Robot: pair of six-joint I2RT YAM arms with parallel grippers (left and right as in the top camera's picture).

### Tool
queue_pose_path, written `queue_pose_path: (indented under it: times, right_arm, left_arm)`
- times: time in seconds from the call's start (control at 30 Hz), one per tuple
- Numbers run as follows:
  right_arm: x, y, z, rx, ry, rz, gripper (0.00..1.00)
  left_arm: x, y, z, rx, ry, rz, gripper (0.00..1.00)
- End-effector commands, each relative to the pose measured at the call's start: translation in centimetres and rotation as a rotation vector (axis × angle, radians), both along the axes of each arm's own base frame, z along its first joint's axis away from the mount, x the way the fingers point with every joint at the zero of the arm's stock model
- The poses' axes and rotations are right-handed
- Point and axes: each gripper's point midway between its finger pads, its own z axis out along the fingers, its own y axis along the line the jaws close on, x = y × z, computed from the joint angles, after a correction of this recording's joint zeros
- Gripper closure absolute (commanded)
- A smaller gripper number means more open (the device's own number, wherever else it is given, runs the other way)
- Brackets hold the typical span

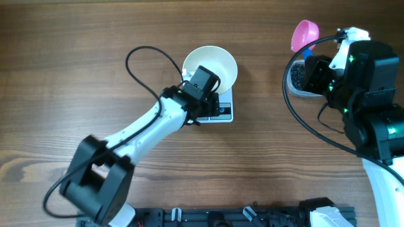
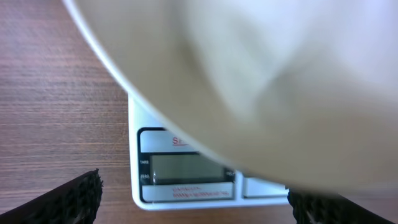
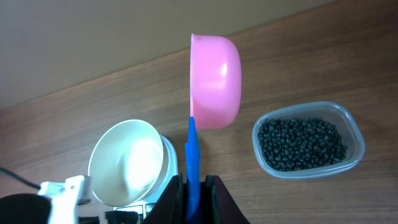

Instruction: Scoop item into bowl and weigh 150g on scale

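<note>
I'm seeing the left gripper (image 2: 199, 208) hanging wide open right at the scale (image 1: 225, 113). The bowl (image 1: 221, 63) is sitting on it and blurring out most of the left wrist view, so the display (image 2: 186, 168) isn't readable. The right gripper (image 3: 193, 186) is clamping the blue handle of the pink scoop (image 3: 215, 81), which is showing its empty inside overhead. The beans (image 3: 301, 143) are sitting in the clear tub (image 3: 354, 134), which the arm is half hiding overhead.

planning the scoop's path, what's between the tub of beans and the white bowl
Bare wooden table between the bean tub and the bowl, seen overhead.
</note>
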Motion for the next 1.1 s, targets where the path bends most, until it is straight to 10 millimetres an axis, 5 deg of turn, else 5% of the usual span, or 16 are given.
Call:
queue_pose_path:
  times: [0.0, 0.37, 1.07]
  right_arm:
    - [0.1, 0.2, 0.4, 0.014, -0.008, 0.008, 0.96]
    - [0.1, 0.2, 0.4, 0.014, -0.005, 0.007, 0.96]
    - [-0.1, 0.2, 0.1, 0.012, 0.010, 0.008, 0.96]
  left_arm:
    - [0.0, -0.5, 3.2, -0.046, -0.072, -0.040, 0.00]
    - [-0.7, -1.2, 3.3, -0.037, -0.073, -0.073, 0.00]
    - [0.9, 0.5, 3.3, 0.032, -0.130, -0.012, 0.00]
